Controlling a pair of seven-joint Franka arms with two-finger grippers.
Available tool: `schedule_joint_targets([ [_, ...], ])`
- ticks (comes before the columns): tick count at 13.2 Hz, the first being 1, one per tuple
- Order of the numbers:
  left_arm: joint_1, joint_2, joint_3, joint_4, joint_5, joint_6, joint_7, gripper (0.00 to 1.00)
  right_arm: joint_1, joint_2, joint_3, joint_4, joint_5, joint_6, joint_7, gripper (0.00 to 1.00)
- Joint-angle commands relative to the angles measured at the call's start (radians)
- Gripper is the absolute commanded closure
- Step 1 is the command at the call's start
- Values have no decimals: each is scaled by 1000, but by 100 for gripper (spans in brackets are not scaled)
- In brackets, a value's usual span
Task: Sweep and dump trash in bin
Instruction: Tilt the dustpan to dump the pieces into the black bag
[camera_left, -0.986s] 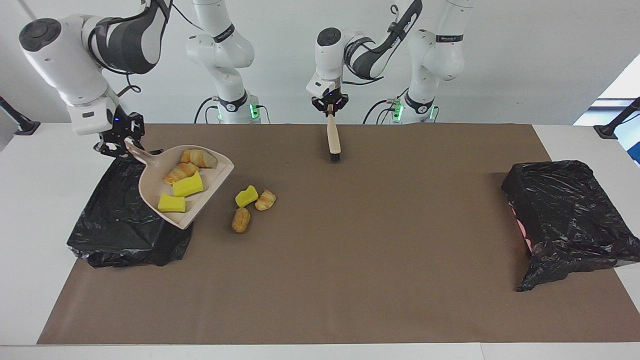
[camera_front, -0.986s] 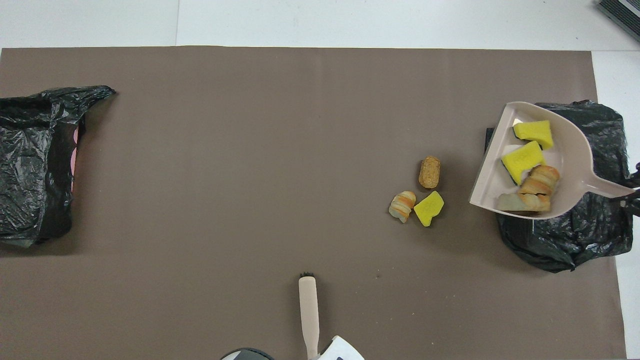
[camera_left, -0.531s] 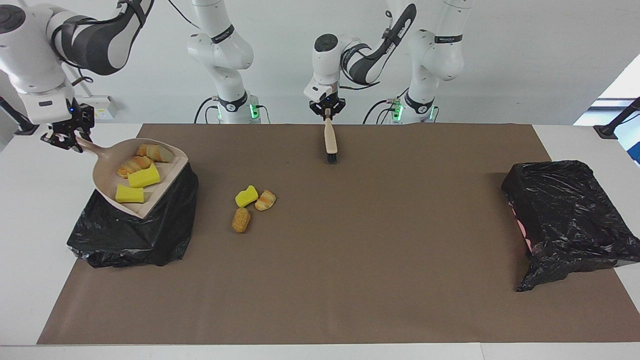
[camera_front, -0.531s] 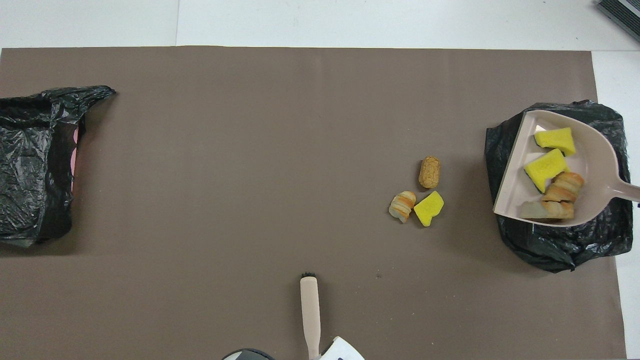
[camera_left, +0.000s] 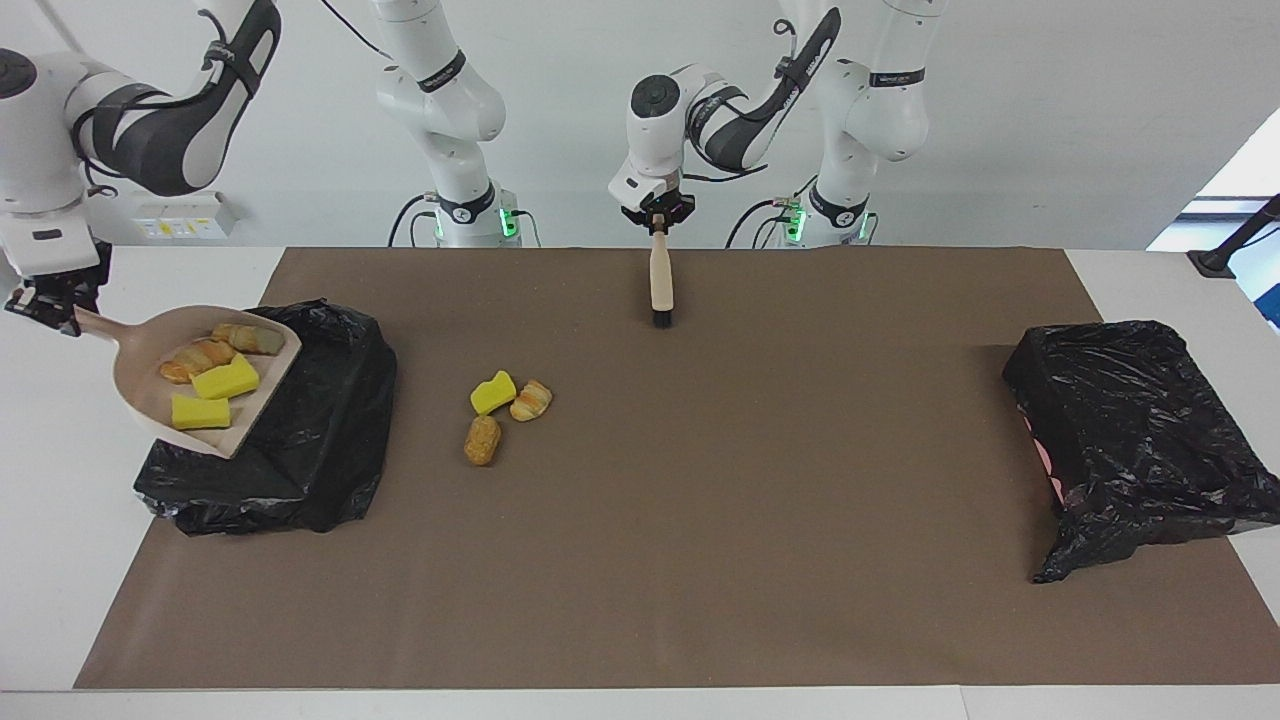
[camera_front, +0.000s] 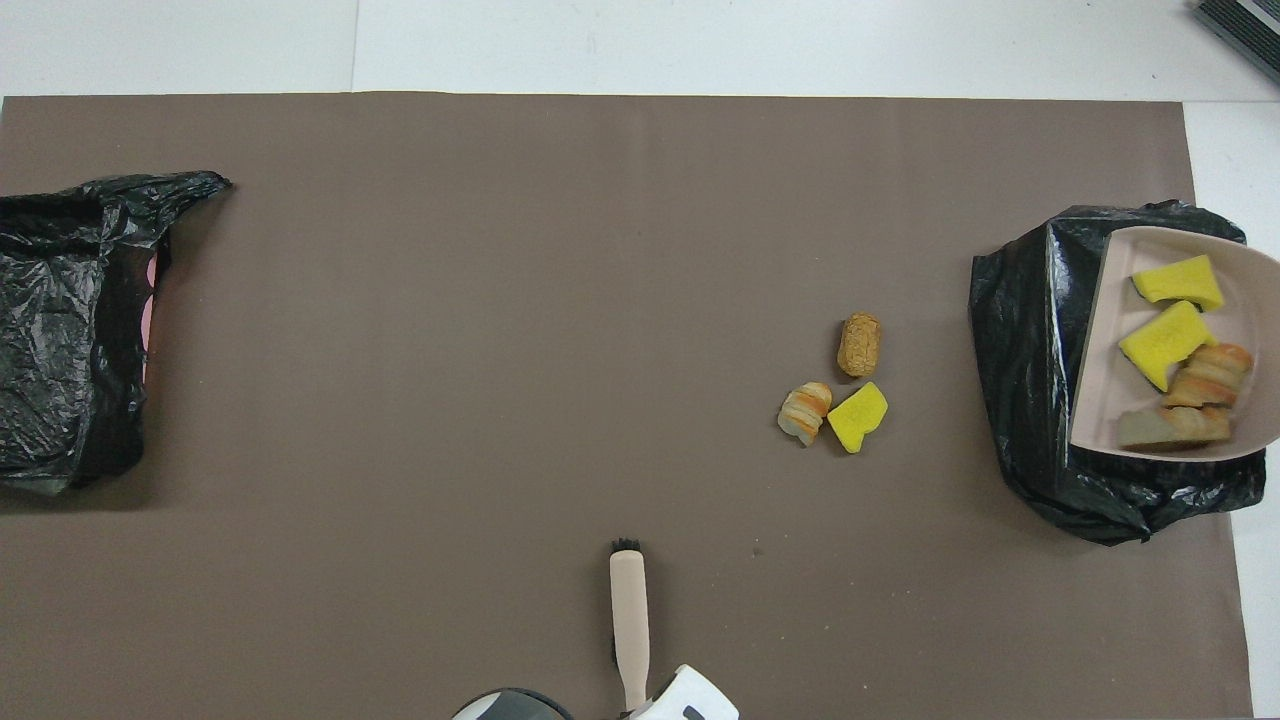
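Dustpan (camera_left: 135, 372) farther outward, right hand (camera_left: 45, 305) apparently high.

Matt brown paper mat (camera_left: 700, 520), glossy crinkled black plastic.

Smooth and flat across the mat, laid over a plain white table (camera_left: 60, 560). Thin, wrinkled and shiny on both bin liners (camera_left: 310, 440) (camera_left: 1140, 440). Smooth matt beige plastic on the dustpan (camera_left: 135, 375) and the brush handle (camera_left: 660, 275), with short black bristles at its tip. Porous matt foam on the yellow chunks (camera_left: 492, 392); rough, crusty, ridged on the brown bread-like lumps (camera_left: 482, 440). Glossy white casing with black sections on the arms.
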Motion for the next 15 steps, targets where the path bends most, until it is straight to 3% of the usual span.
schedule_joint_targets([
  [1, 19, -6, -1, 6, -43, -27, 32, 76, 2, -3, 14, 1, -79, 19, -58, 100],
  [3, 20, -6, -1, 4, -46, -26, 27, 66, 9, 0, 22, 0, -119, 62, -115, 100],
  [5, 20, -1, 0, 4, -46, 2, 34, 35, 22, -8, 26, 0, -166, 68, -121, 100],
  [8, 65, 13, 3, 15, -32, 26, 73, 5, 24, -32, 26, -57, -212, 183, -122, 100],
  [9, 83, 10, 7, 23, -13, 37, 105, 0, 22, -49, 26, -89, -225, 212, -122, 100],
  [12, 204, 14, 7, 116, 231, 20, 187, 0, 48, -93, 28, -124, -288, 224, -124, 100],
  [15, 403, 16, 7, 303, 284, -28, 389, 0, 81, -120, 28, -152, -384, 221, -122, 100],
])
